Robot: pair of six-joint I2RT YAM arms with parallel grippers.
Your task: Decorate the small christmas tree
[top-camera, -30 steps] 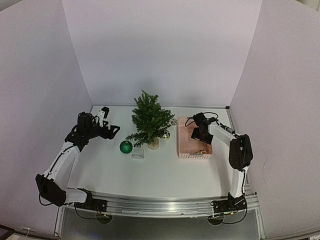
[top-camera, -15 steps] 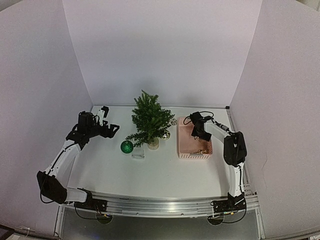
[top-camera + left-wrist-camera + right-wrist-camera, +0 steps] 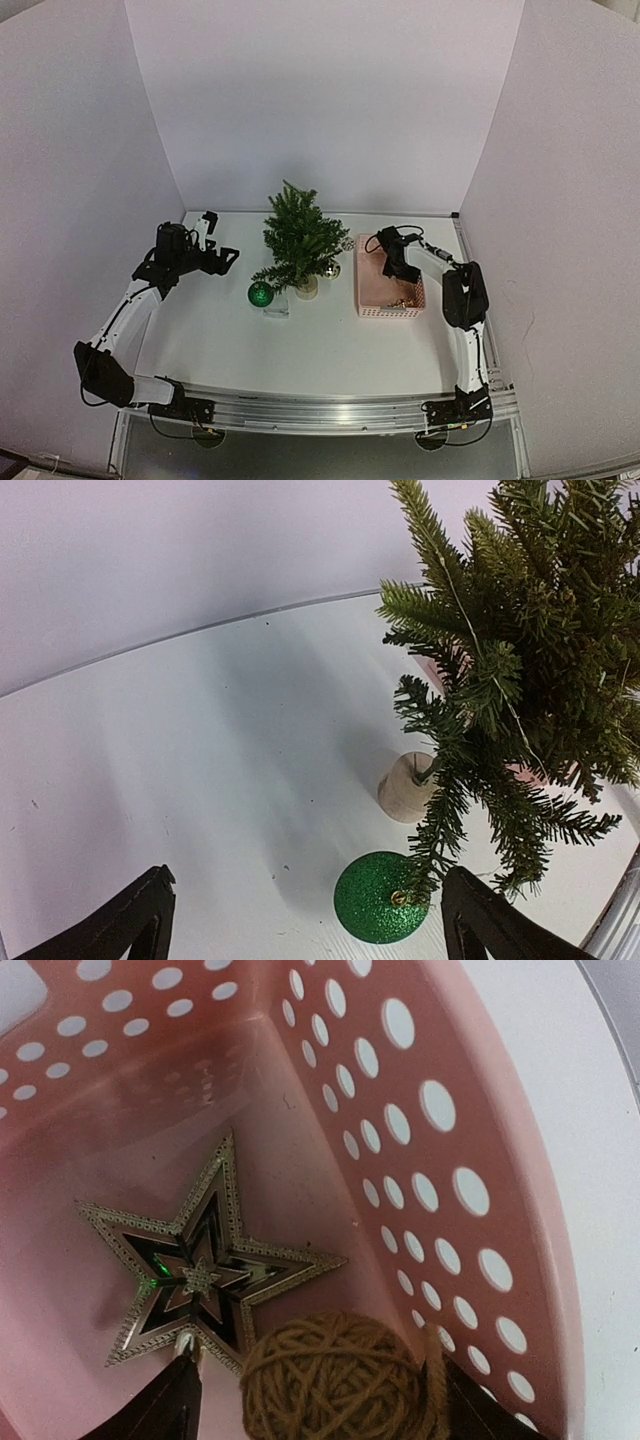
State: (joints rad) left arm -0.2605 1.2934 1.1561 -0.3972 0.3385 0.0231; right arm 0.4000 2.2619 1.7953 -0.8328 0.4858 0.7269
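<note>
The small christmas tree (image 3: 300, 243) stands mid-table on its tan round base (image 3: 409, 788). A glittery green ball (image 3: 381, 897) sits at the tip of a low branch on the tree's left; I cannot tell whether it hangs or rests on the table. My left gripper (image 3: 312, 922) is open, wide of the ball and holding nothing; in the top view it (image 3: 219, 240) is left of the tree. My right gripper (image 3: 320, 1415) is down inside the pink basket (image 3: 470, 1160), open, its fingers either side of a brown twine ball (image 3: 335, 1380). A silver star (image 3: 195, 1265) lies just beyond.
A small shiny bauble (image 3: 331, 269) lies by the tree's base on its right, and a small clear object (image 3: 276, 310) on the table in front of the green ball (image 3: 261, 294). Gold trinkets (image 3: 403, 302) sit at the basket's near end. White walls close three sides.
The green ball has shifted right, closer to the tree. My right gripper has moved slightly left in the basket, toward the tree, and its jaws have narrowed. The left arm has barely moved.
</note>
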